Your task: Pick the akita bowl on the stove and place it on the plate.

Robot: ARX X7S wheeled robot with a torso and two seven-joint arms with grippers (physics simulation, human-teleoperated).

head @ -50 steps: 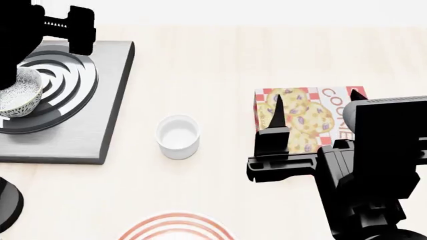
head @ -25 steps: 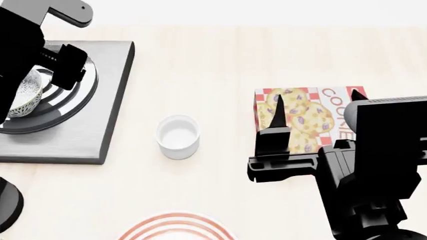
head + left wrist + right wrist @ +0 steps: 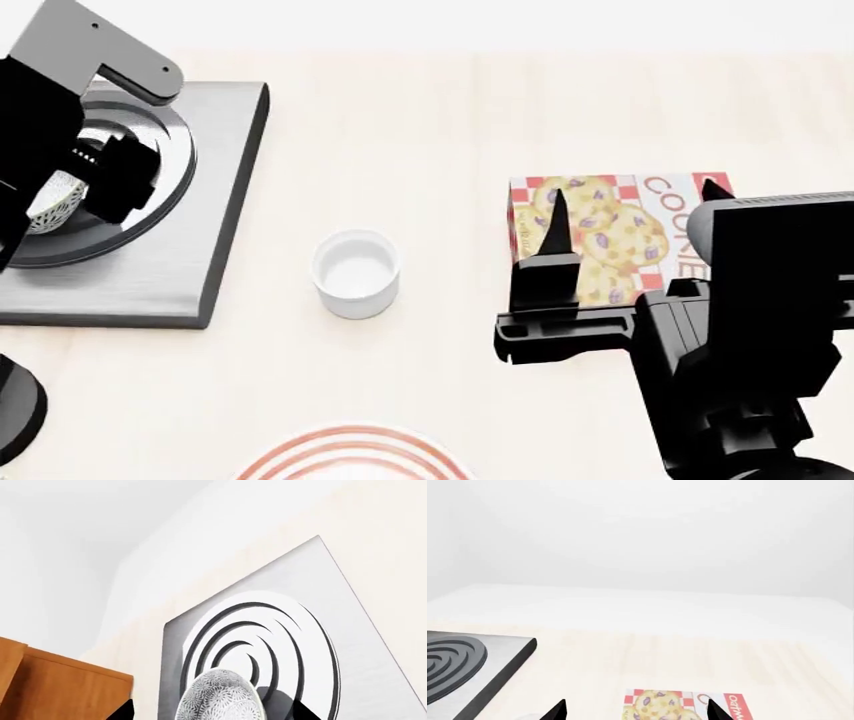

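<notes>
Left wrist: akita bowl [image 3: 219, 696] on stove [image 3: 373, 645] rings, between left hand [image 3: 212, 711] tips, grip unclear | head: bowl upright, round, mostly hidden; plate [image 3: 354, 455] near edge | right wrist: right hand [image 3: 636, 711] wide, empty, over cookie box [image 3: 684, 706]

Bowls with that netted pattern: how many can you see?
1. The bowl sits on the stove, between the left gripper's fingers. Another could be hidden behind the arms or out of view.

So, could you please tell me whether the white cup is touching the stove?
Apart. The head view shows a clear strip of bare table between the white cup and the near edge of the stove.
</notes>
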